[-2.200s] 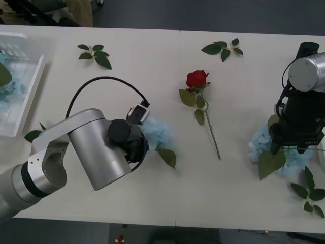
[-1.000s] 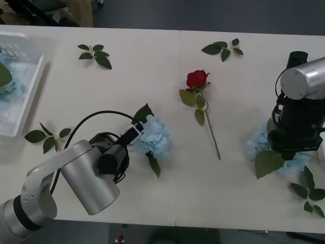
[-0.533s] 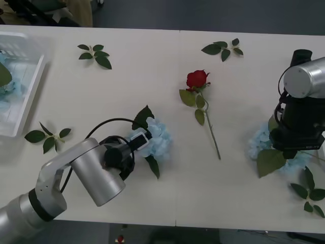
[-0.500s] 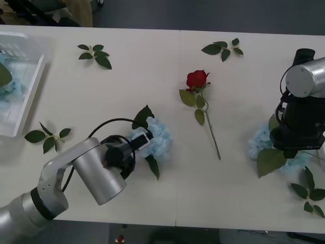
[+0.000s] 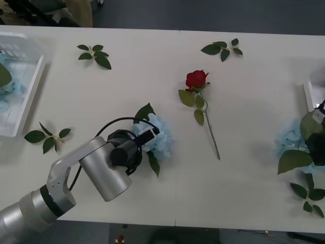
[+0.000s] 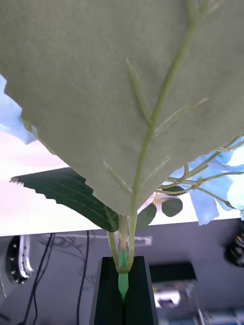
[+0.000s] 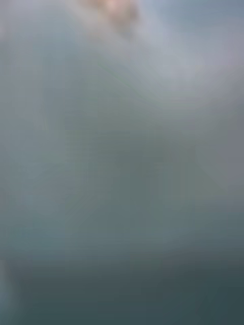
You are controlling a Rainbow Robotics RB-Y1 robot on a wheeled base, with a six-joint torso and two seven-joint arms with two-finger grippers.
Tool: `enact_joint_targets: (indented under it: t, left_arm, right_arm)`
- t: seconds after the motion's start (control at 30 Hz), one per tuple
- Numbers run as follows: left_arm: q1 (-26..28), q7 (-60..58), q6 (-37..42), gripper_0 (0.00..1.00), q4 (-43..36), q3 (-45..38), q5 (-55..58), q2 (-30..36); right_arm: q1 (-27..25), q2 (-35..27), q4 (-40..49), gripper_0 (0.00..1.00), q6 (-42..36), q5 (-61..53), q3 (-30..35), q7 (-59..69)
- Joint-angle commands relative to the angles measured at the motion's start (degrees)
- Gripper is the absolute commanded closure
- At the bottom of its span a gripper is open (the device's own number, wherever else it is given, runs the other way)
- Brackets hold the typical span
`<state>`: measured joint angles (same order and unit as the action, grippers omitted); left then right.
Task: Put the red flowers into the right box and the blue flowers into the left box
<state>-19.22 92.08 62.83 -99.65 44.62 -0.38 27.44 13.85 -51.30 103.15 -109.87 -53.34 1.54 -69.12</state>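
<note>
Right jaws [image 6: 122, 284]: my black fingers are closed on the green stem of a blue flower [image 6: 223, 185], its big leaf [image 6: 122, 91] spread right before my wrist camera.
Held flower from the front: the pale blue cluster [image 5: 290, 141] with its large green leaves hangs at the right edge of the surface [image 5: 152, 71], just beside the right box [image 5: 311, 96].
Left jaws [image 5: 147, 136]: down at a second blue flower [image 5: 161, 140] near the middle front of the surface, pressed in among its petals; whether my fingers are open or closed I cannot tell.
Left wrist camera: a grey-blue blur, nothing readable.
Red flower [image 5: 197, 80]: one rose lying flat on the surface between the two blue clusters, bloom toward the far side, stem [image 5: 212, 133] running toward me.
Left box [image 5: 24, 101]: at the far left edge of the surface, with blue petals [image 5: 6, 91] and a green leaf inside.
Loose leaf sprigs: one [image 5: 95, 54] at the far left, one [image 5: 222, 49] at the far right, one [image 5: 46, 137] near the left box, one [image 5: 310, 195] at the near right corner.
</note>
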Motion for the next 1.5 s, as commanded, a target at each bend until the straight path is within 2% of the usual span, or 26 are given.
enact_joint_targets:
  t: [0.03,0.2,0.37,0.47,0.67,0.87,1.03,1.1,1.33,1.5]
  left_arm:
    - [-1.43,1.78,-0.43,1.00,2.09,0.29,0.47,0.68]
    - [-1.35,1.52,-0.78,1.00,2.09,0.29,0.29,0.77]
    - [-1.35,0.99,-1.13,1.00,1.48,0.29,0.29,2.09]
    - [-1.26,0.11,-1.04,1.00,-1.16,0.20,0.29,4.55]
    - [-1.70,-7.53,-0.34,1.00,-11.44,0.02,1.87,13.60]
    - [-2.22,-10.70,10.47,1.00,-25.24,-6.13,10.66,21.51]
    - [-2.14,-9.73,23.39,1.00,-35.00,-16.15,20.15,28.72]
    - [-2.22,-6.65,29.45,1.00,-37.72,-22.83,25.25,32.15]
    - [-2.14,4.51,37.10,1.00,-35.61,-36.19,31.05,38.74]
    - [-2.14,14.26,37.63,1.00,-26.03,-42.52,28.94,41.11]
  right_arm:
    - [-4.54,0.50,6.01,1.00,0.54,-1.15,5.31,-4.27]
    - [-7.35,4.98,9.87,1.00,2.73,-3.62,12.52,-8.31]
    - [-8.84,8.23,13.48,1.00,4.58,-4.58,16.47,-14.99]
    - [-9.81,9.64,14.27,1.00,6.86,-7.57,18.67,-17.54]
    - [-11.04,11.48,14.18,1.00,10.64,-12.05,22.80,-22.99]
    - [-14.99,11.75,14.27,1.00,19.35,-19.00,25.35,-27.30]
    - [-17.19,12.36,14.18,1.00,25.94,-22.34,25.97,-31.08]
    - [-17.72,13.50,14.18,1.00,29.28,-24.18,25.97,-33.36]
    - [-18.33,16.49,14.18,1.00,35.96,-29.63,25.61,-39.69]
    - [-19.04,17.81,14.09,1.00,42.72,-35.70,23.33,-44.26]
